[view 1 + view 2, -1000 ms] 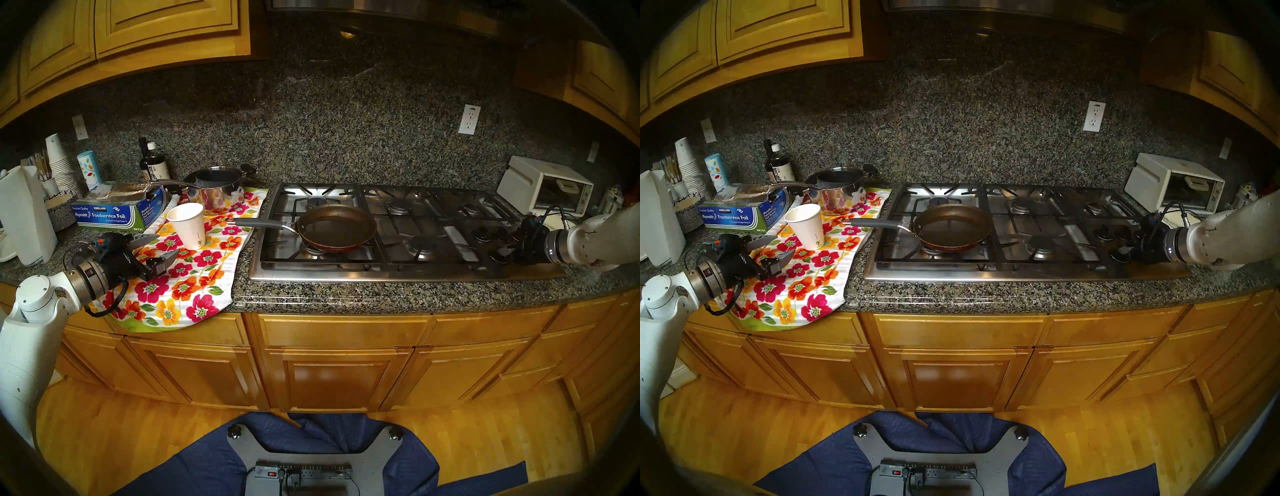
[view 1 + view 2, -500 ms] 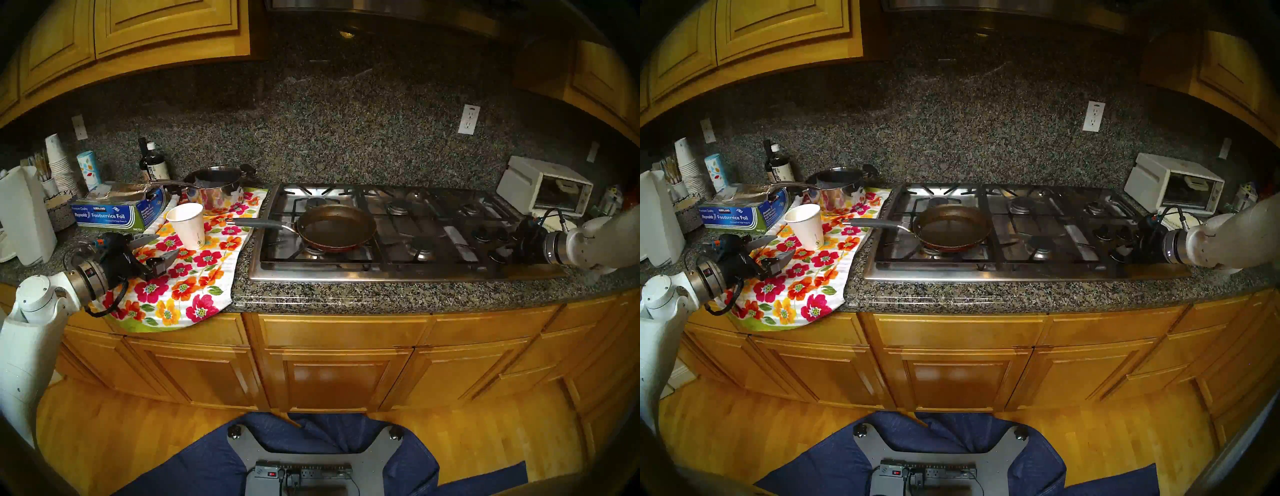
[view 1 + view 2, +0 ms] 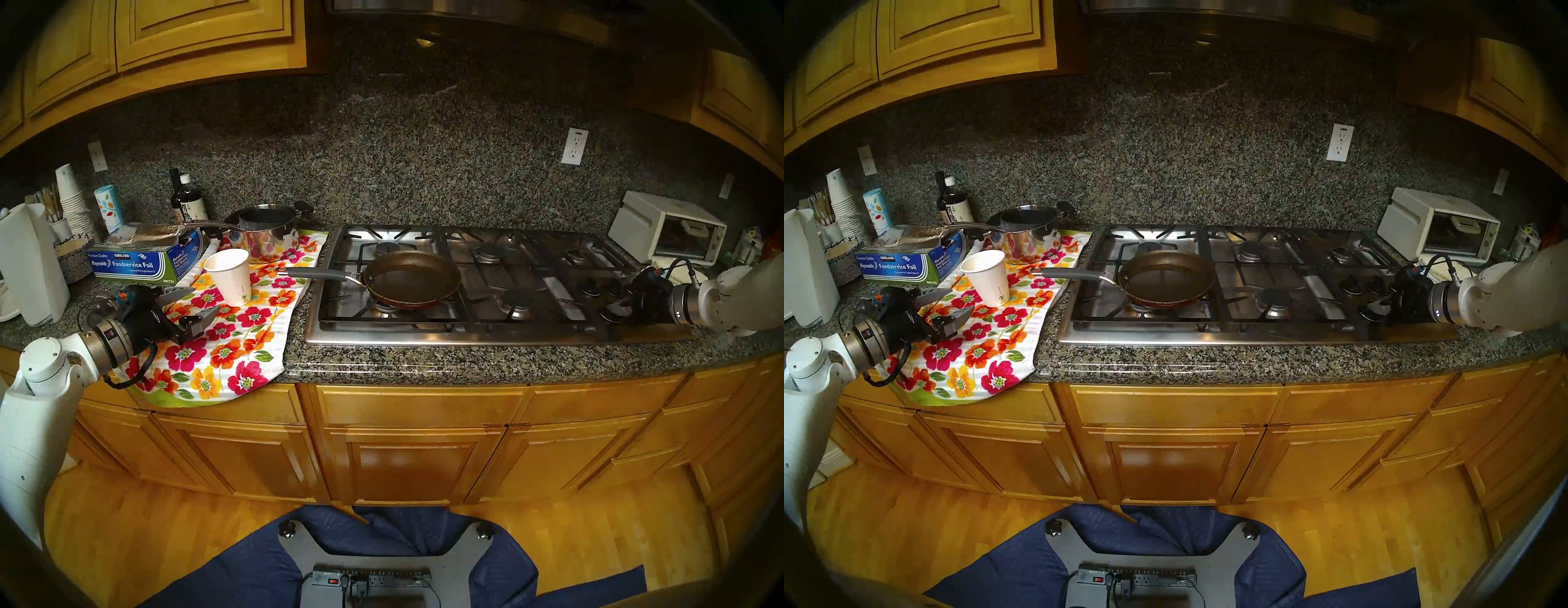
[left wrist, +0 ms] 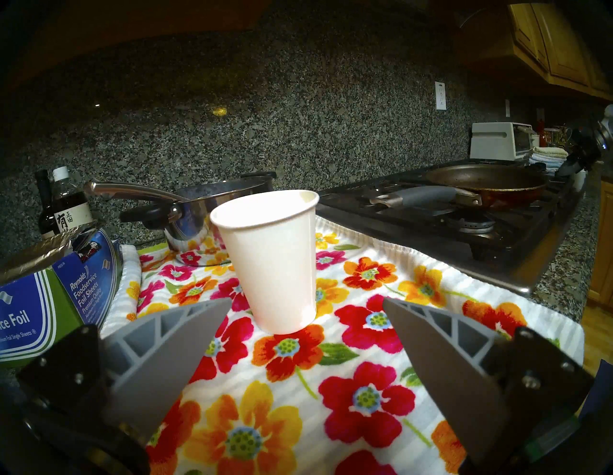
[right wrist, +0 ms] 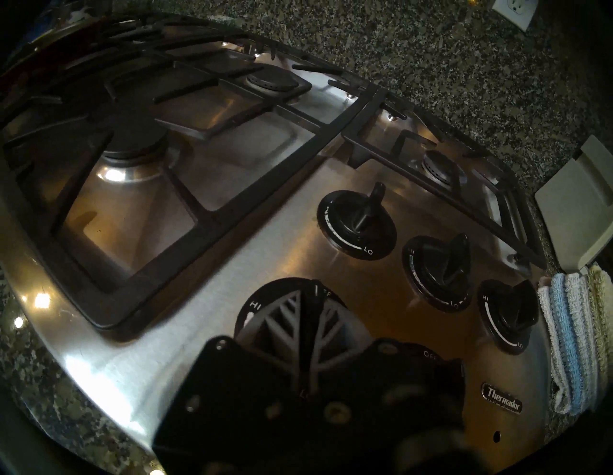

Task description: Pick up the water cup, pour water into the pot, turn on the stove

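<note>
1. The left gripper (image 4: pixel 306 306) is spread wide, its ribbed grey fingers empty.
2. Just ahead, the tapered paper cup (image 4: pixel 272 258) stands upright on the flowered towel (image 4: pixel 331 381).
3. The right gripper (image 5: pixel 310 318) is clamped on a black stove knob (image 5: pixel 285 288); the round frying pan (image 3: pixel 411 278) sits on the steel stove (image 3: pixel 424 333), well off to its left.

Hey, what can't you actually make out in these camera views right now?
- Knob under the right gripper: right wrist view, fingers cover it.
- Flame under the pan: head views, pan hides the burner.
- Water cup contents: left wrist view, rim blocks the inside.
- Cup's green logo: head views, too small.

home kitchen: granite counter (image 3: pixel 466 361), wood cabinets (image 3: pixel 203 29), gas stove (image 3: pixel 530 335), toaster oven (image 3: pixel 666 227).
</note>
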